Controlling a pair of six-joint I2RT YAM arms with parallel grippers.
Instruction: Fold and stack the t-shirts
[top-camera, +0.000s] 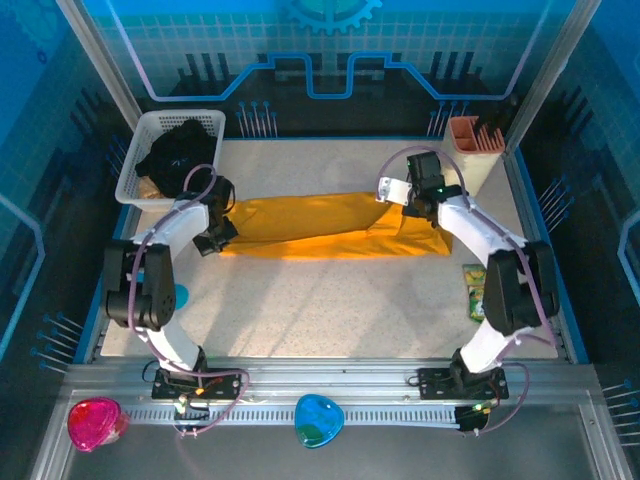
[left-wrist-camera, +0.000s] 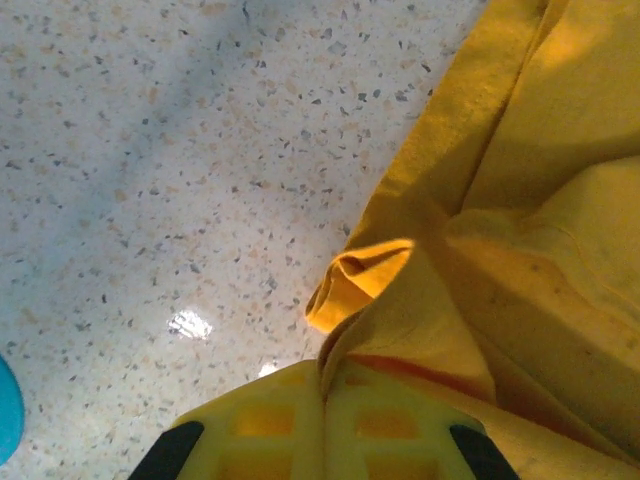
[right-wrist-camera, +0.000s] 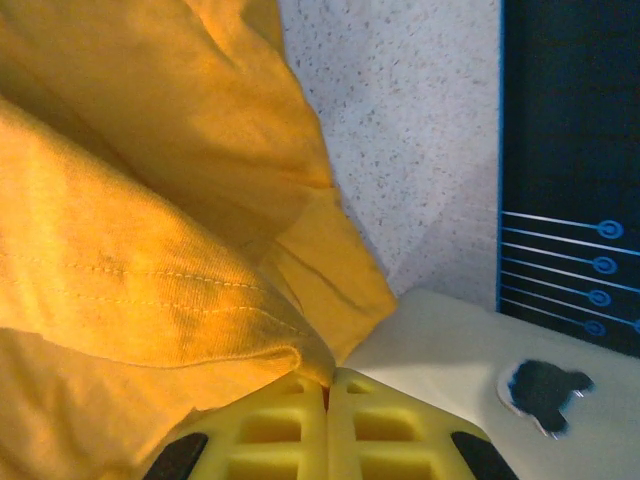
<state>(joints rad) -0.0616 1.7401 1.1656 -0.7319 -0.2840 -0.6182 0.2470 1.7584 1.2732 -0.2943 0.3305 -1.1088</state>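
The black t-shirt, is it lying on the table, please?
No, the black t-shirt sits bunched in the white mesh basket, while the yellow t-shirt lies on the table.

Overhead looks down; wrist cameras (close-up) share yellow t-shirt (top-camera: 320, 225).

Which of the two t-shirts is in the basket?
The black t-shirt, bunched up in the white mesh basket at the far left; the yellow t-shirt lies stretched on the table.
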